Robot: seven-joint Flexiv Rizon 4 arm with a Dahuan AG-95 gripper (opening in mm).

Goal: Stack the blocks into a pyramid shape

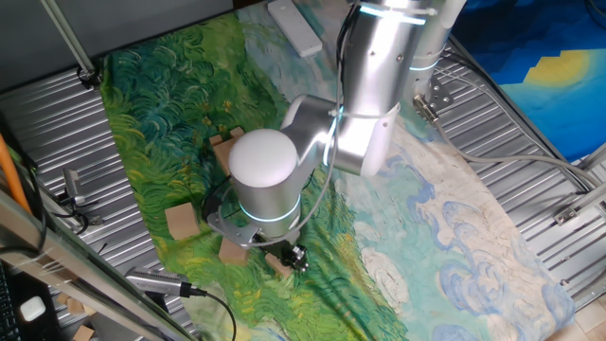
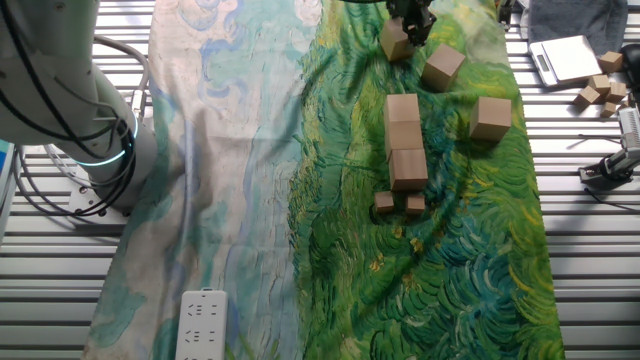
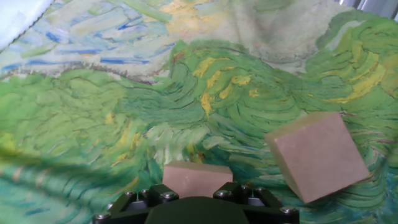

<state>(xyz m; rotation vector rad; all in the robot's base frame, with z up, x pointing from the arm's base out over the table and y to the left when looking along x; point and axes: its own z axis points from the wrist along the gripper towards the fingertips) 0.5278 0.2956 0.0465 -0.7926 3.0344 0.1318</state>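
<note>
My gripper (image 3: 198, 191) is shut on a light-tan wooden block (image 3: 198, 177), low over the green cloth. The other fixed view shows the gripper (image 2: 410, 22) at the top edge, over the same block (image 2: 397, 42). A second block (image 3: 317, 155) lies tilted just to its right and also shows in the other fixed view (image 2: 442, 67). A third block (image 2: 491, 117) lies apart. Three blocks (image 2: 405, 138) stand touching in a row at the cloth's middle. In one fixed view the gripper (image 1: 292, 258) holds its block (image 1: 278, 261) below the arm's white elbow.
Two much smaller cubes (image 2: 399, 204) lie just in front of the row. Several small cubes (image 2: 600, 85) and a white device (image 2: 565, 58) sit on the metal table at the right. A white power strip (image 2: 200, 325) lies on the cloth's pale end. The arm's base (image 2: 90, 150) stands at the left.
</note>
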